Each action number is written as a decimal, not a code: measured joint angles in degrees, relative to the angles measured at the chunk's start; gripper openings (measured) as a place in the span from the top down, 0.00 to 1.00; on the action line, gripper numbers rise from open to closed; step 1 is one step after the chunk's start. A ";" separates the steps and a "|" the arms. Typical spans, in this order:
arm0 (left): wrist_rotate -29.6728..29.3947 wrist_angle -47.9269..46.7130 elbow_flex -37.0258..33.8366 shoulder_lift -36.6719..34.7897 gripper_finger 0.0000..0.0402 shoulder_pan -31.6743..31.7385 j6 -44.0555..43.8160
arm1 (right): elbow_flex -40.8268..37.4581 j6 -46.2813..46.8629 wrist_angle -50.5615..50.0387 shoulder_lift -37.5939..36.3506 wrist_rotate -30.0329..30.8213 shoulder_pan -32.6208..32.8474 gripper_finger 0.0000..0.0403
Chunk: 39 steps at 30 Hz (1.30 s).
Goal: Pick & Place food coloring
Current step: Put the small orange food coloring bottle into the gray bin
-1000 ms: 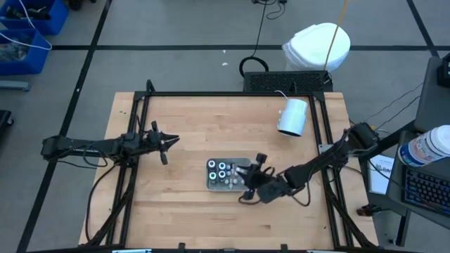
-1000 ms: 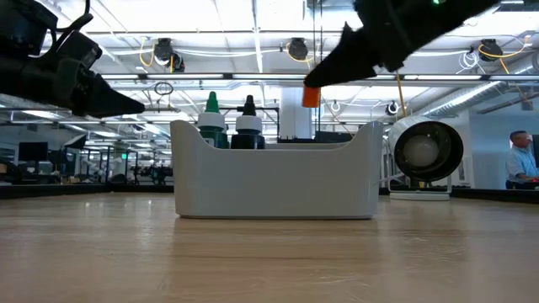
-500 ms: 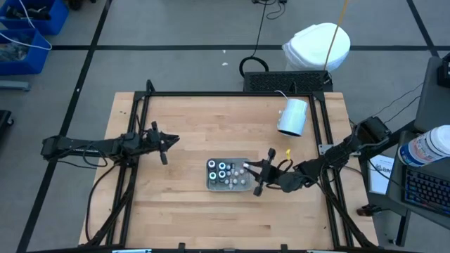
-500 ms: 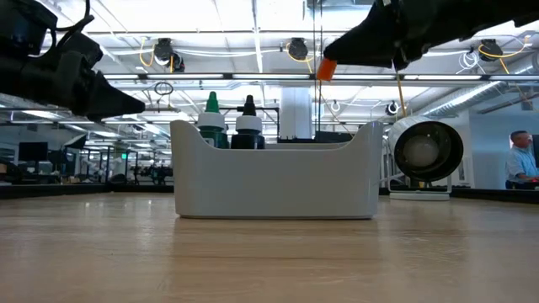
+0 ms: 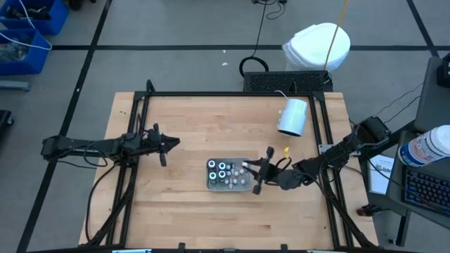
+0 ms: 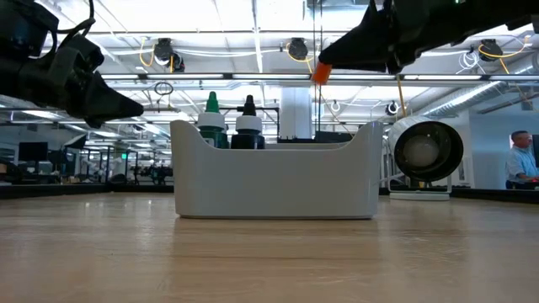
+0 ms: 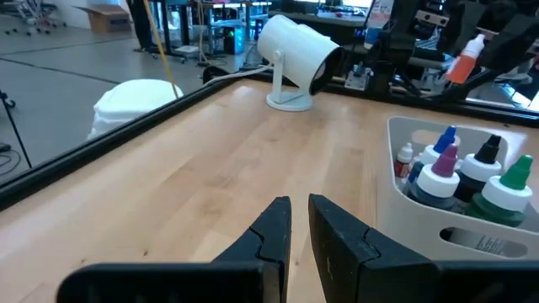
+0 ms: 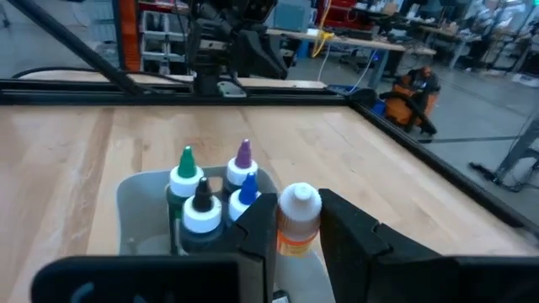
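A grey tray (image 5: pixel 211 185) sits at the table's middle and holds several small food coloring bottles (image 5: pixel 222 171) upright, with green, purple, blue and black tips (image 8: pixel 210 189). My right gripper (image 5: pixel 252 173) hovers over the tray's right end, shut on one more small white-and-orange bottle (image 8: pixel 296 215). In the low view that bottle's orange end (image 6: pixel 320 73) is above the tray rim (image 6: pixel 274 181). My left gripper (image 5: pixel 171 144) waits above the table left of the tray, fingers almost together and holding nothing (image 7: pixel 301 223). My right gripper pinches the white-and-orange bottle between its two fingers (image 8: pixel 257 231), one on each side of the body (image 8: pixel 295 240) below the white end. The fingers come slanting down from the table's right. The bottle is lifted clear above the tray and tilted, orange end lowest (image 6: pixel 320 73).
A white cylindrical lamp (image 5: pixel 293 116) lies on the table's far right part, behind the tray. Black frame rails (image 5: pixel 232 93) run along the table's edges. Bare wood lies near and left of the tray. A person (image 6: pixel 520 164) sits far off in the room.
My right gripper has risen from beside the tray's near right corner and swung toward the far edge, turning to point left at the tray. The orange bottle has gone up with it, from above the rim to a little higher, then shifted slightly toward the tray.
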 joint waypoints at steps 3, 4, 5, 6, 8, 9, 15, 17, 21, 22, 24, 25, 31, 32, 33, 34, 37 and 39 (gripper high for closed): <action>0.00 0.00 0.00 0.00 0.87 0.00 0.13 | 0.00 0.35 -0.59 0.06 -1.79 -0.58 0.85; 0.00 0.00 0.00 0.00 0.87 0.00 0.69 | 0.00 0.48 -0.76 0.04 -1.73 -0.79 0.85; -0.03 0.00 0.00 0.02 0.87 0.01 1.56 | 0.00 0.95 -0.76 0.08 -1.72 -0.97 0.84; -0.04 0.01 0.00 0.01 0.87 0.02 2.43 | 0.00 1.56 -0.62 0.40 -1.73 -1.25 0.84; -0.04 0.04 0.00 0.00 0.87 0.02 3.36 | -0.02 2.12 -0.86 0.90 -2.23 -1.51 0.84; -0.04 0.05 0.00 0.00 0.87 0.02 3.55 | -0.02 2.17 -0.33 1.28 -3.38 -1.81 0.84; -0.04 0.58 0.00 0.00 0.87 0.02 3.56 | 0.00 3.82 1.73 3.23 -7.50 -3.40 0.85; -0.06 0.57 0.00 0.01 0.87 0.02 3.52 | 0.00 3.89 1.73 3.46 -7.55 -3.83 0.85; -0.04 0.38 0.00 0.02 0.87 0.02 3.50 | 0.00 5.04 -0.08 3.48 -7.87 -4.99 0.85; -0.04 0.27 0.00 0.01 0.87 0.02 3.48 | 0.00 5.36 -0.84 3.48 -8.59 -5.37 0.85; -0.04 -0.11 0.00 0.02 0.87 0.02 3.47 | 0.00 6.25 -2.16 3.50 -11.31 -6.23 0.85; -0.04 -0.15 0.00 0.02 0.87 0.02 3.43 | 0.00 6.98 -2.62 3.50 -12.51 -6.65 0.85; -0.07 0.41 0.00 0.01 0.87 0.02 2.82 | 0.01 7.86 -4.50 3.50 -14.40 -6.73 0.85; -0.06 0.44 0.00 0.00 0.87 0.02 2.83 | 0.25 7.28 -4.46 3.50 -15.06 -6.39 0.85; -0.05 0.44 0.00 0.01 0.87 0.02 2.86 | 0.88 6.66 -5.07 3.50 -15.09 -5.97 0.85; -0.05 0.44 0.00 0.01 0.87 0.02 2.87 | 1.70 6.42 -5.85 3.50 -15.05 -5.64 0.85; -0.07 0.42 0.00 0.01 0.87 0.02 2.89 | 5.02 6.78 -11.72 3.60 -14.94 -5.21 0.85; -0.07 0.41 0.00 0.00 0.87 0.02 2.89 | 7.16 7.68 -15.97 5.06 -13.63 -5.16 0.85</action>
